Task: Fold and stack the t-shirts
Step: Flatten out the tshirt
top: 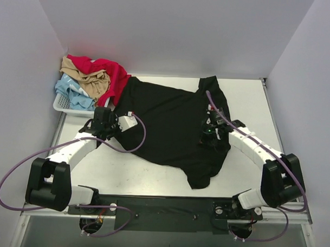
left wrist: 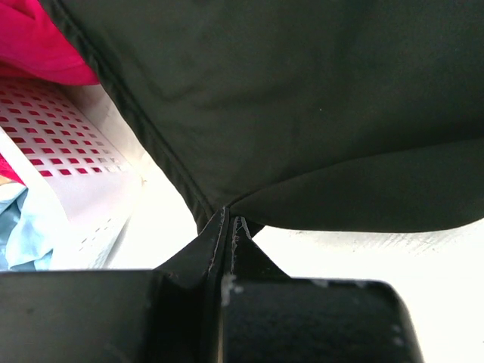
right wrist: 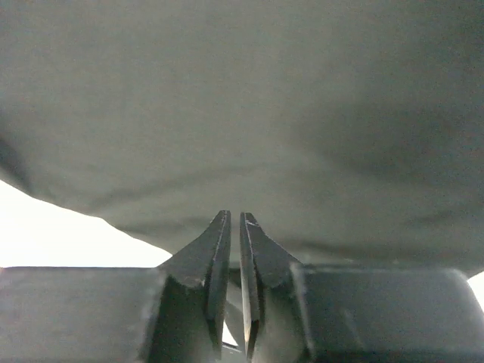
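The large black t-shirt (top: 170,123) lies spread across the table, with no print showing. My left gripper (top: 115,124) is at its left edge, shut on the hem; in the left wrist view the closed jaws (left wrist: 229,219) pinch the black cloth (left wrist: 302,98). My right gripper (top: 209,135) is over the shirt's right part. In the right wrist view its jaws (right wrist: 234,218) are nearly together over the black cloth (right wrist: 242,113). The red (top: 110,73), tan (top: 93,80) and pale blue (top: 74,93) t-shirts are heaped at the back left.
The white lattice basket (top: 61,102) holds the heap at the back left corner, next to my left gripper; it also shows in the left wrist view (left wrist: 76,151). Grey walls close the table on three sides.
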You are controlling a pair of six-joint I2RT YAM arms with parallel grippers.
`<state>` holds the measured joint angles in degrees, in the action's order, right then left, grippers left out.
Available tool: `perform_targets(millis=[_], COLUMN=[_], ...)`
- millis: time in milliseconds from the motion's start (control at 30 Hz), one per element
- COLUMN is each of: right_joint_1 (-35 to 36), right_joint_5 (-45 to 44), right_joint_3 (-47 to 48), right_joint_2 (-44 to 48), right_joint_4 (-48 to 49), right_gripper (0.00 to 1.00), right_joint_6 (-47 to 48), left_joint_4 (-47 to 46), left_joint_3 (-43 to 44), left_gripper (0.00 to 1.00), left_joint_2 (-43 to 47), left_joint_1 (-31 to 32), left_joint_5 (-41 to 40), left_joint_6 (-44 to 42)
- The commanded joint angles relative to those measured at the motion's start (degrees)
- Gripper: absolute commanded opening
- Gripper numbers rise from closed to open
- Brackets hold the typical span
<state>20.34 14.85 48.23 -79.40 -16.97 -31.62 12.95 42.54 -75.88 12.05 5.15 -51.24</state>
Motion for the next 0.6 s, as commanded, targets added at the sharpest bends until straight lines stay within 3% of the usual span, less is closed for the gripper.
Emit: perform_targets(millis=[0,33,100,167,233,367,567], right_joint_1=[7.07,8.48,8.23,6.31,1.06,-8.1,-14.18], right_joint_5=[-10.32,-12.28,-17.29,-22.74,-22.77,-18.3,-9.16], right_joint_3=[7.58,7.24,4.52,0.48,-4.7,-10.24,-13.07], right_joint_2=[-2.0,0.1,5.46,10.21,13.82,14.01,3.73], right_joint_4=[-9.03,-11.48,-13.86,-15.45,-15.46,-9.41,1.41], right_gripper=[0.14,0.25,0.39,0.49,0.55,0.56,0.51], right_joint_6=[1.12,0.6,-0.81,-1.6,-2.05,-1.52,-1.08], left_joint_4=[-2.4,-2.4,-2.4,-2.32,-2.23,-2.32,-2.4], left_joint_3=[-0.88,-1.32,-2.03,-2.55,-3.08,-3.78,-4.31], left_gripper=[0.0,0.0,0.0,0.0,0.0,0.0,0.0], left_joint_2=[2.39,2.66,3.45,3.98,4.51,5.12,5.3], left_joint_1=[-1.07,-1.33,-1.33,-1.42,-1.42,-1.33,-1.33], left_joint_5=[1.71,1.88,2.06,2.67,3.73,5.75,6.02], left_joint_6=[1.32,1.32,1.41,2.37,3.16,4.04,4.57])
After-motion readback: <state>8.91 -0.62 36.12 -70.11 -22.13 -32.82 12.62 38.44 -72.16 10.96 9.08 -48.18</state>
